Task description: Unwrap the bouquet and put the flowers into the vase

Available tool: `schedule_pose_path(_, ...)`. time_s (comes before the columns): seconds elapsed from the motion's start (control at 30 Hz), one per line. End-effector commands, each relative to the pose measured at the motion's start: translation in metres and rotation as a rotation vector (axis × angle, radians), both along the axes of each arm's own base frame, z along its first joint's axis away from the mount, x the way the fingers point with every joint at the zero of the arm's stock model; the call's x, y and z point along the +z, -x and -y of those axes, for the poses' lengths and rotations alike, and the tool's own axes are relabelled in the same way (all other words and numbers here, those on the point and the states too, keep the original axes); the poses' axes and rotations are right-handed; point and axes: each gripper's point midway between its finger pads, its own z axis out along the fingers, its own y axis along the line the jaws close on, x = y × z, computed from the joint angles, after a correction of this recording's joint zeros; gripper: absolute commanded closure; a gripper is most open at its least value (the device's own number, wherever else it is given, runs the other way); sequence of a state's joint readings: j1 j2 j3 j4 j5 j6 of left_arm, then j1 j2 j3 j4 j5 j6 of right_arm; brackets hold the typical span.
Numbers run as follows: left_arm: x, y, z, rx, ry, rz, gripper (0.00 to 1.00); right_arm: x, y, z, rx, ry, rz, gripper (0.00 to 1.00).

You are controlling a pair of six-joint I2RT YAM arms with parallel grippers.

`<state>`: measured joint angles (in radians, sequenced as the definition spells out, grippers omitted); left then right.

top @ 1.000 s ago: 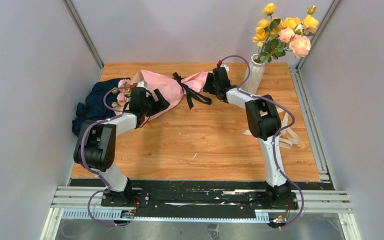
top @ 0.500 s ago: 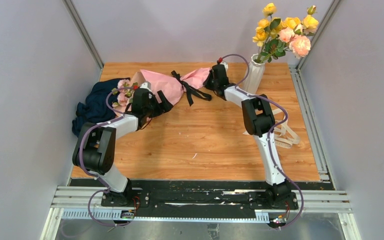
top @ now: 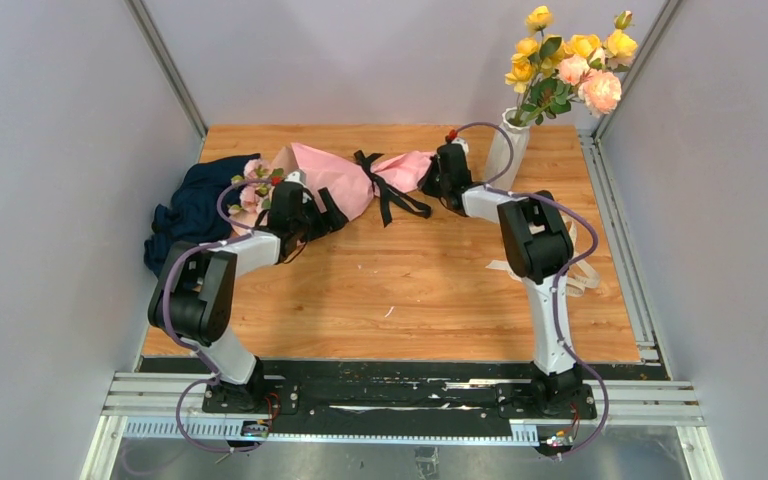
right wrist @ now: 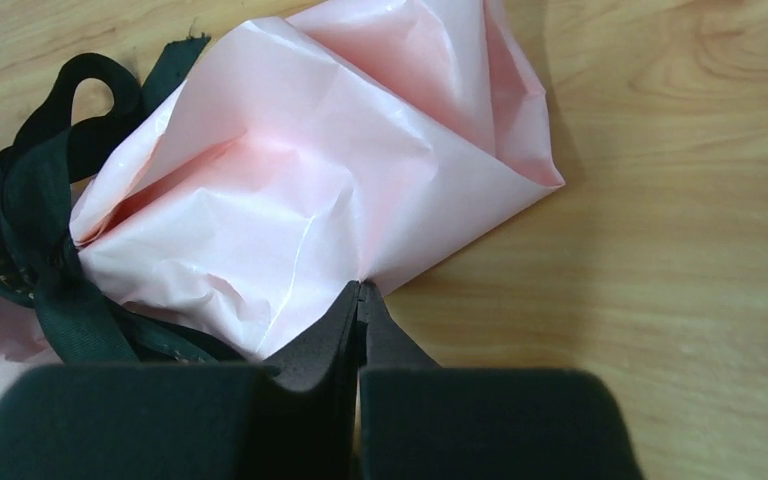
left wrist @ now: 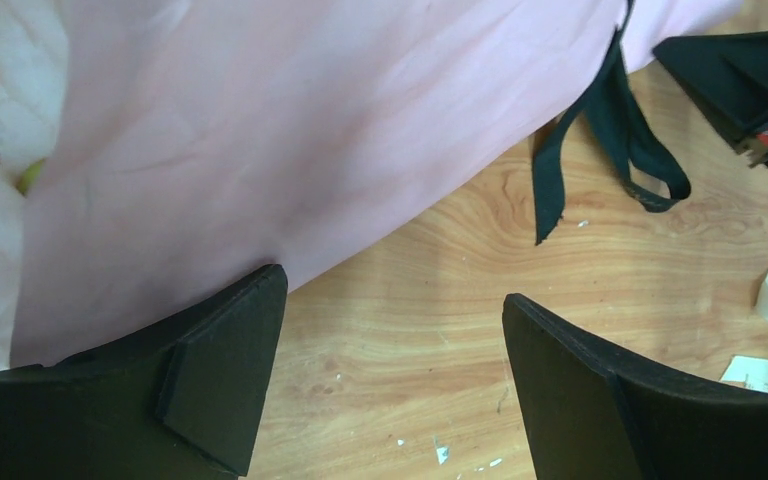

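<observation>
Your bouquet [top: 325, 178] lies sideways across the far table [top: 410, 290], flowers [top: 248, 190] left, tail right. Your right claw [right wrist: 360, 288] is pressed together at the tail's paper edge, and the left claw [left wrist: 390, 305] is spread beside the wide end.

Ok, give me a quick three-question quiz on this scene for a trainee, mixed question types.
1. True or false: the black ribbon is tied round the pink paper of the bouquet.
2. Where does the white ribbed vase stand? A) far right of the table B) near left C) centre
3. Which jaws stand open, left or right?
Key: 1 true. 2 A. 3 the left jaws; the right jaws are shut at the paper's edge.
</observation>
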<state>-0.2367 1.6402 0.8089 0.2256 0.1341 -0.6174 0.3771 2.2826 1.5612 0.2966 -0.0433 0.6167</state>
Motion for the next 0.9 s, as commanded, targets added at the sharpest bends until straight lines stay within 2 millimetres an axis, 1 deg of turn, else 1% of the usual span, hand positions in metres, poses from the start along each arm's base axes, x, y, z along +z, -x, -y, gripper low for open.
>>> schedule_pose_path(0.0,-0.016,0.014,-0.002,0.009,-0.024,-0.041,0.13,0.015,0.003,0.022,-0.027,0.054,0.037,1.0)
schedule_pose_path(0.07,-0.016,0.019,-0.005,0.017,-0.034,-0.039,0.13,0.016,0.015,0.022,-0.008,0.042,0.022,1.0)
schedule_pose_path(0.13,-0.016,0.021,-0.009,0.025,-0.047,-0.035,0.13,0.02,0.033,0.018,0.017,0.037,0.019,1.0)
schedule_pose_path(0.17,-0.018,0.023,-0.01,0.029,-0.054,-0.038,0.13,0.013,0.048,0.016,0.031,0.051,0.003,1.0)
schedule_pose_path(0.23,-0.023,0.026,-0.012,0.032,-0.062,-0.049,0.13,0.01,0.072,0.007,0.066,0.074,0.002,1.0)
schedule_pose_path(0.27,-0.026,0.027,-0.016,0.044,-0.081,-0.058,0.13,0.007,0.084,0.003,0.079,0.081,-0.003,1.0)
schedule_pose_path(0.3,-0.03,0.028,-0.021,0.061,-0.103,-0.069,0.13,0.009,0.096,-0.002,0.098,0.085,0.001,1.0)
schedule_pose_path(0.37,-0.036,0.03,-0.026,0.069,-0.13,-0.088,0.13,0.007,0.12,-0.01,0.132,0.105,0.0,1.0)
schedule_pose_path(0.4,-0.039,0.032,-0.026,0.067,-0.134,-0.095,0.13,0.006,0.127,-0.007,0.117,0.131,0.011,1.0)
schedule_pose_path(0.47,-0.043,0.038,-0.024,0.061,-0.119,-0.112,0.13,0.006,0.133,-0.002,0.092,0.158,0.023,1.0)
schedule_pose_path(0.5,-0.045,0.042,-0.022,0.059,-0.11,-0.116,0.13,0.007,0.13,0.001,0.073,0.169,0.027,0.99)
schedule_pose_path(0.53,-0.046,0.045,-0.022,0.059,-0.107,-0.116,0.13,0.007,0.126,0.004,0.058,0.183,0.024,0.88)
schedule_pose_path(0.57,-0.047,0.049,-0.021,0.057,-0.108,-0.116,0.13,0.013,0.115,0.005,0.043,0.187,0.033,0.74)
schedule_pose_path(0.6,-0.046,0.051,-0.021,0.057,-0.11,-0.111,0.13,0.009,0.11,0.008,0.035,0.198,0.02,0.62)
schedule_pose_path(0.63,-0.046,0.053,-0.021,0.055,-0.111,-0.11,0.13,0.016,0.097,0.009,0.014,0.189,0.03,0.53)
schedule_pose_path(0.7,-0.043,0.055,-0.021,0.051,-0.111,-0.102,0.13,0.016,0.078,0.013,-0.018,0.154,0.028,0.4)
schedule_pose_path(0.77,-0.039,0.058,-0.023,0.054,-0.114,-0.09,0.13,0.014,0.061,0.015,-0.043,0.066,0.018,0.29)
schedule_pose_path(0.87,-0.031,0.059,-0.023,0.055,-0.107,-0.068,0.13,0.009,0.038,0.018,-0.098,-0.039,0.007,0.19)
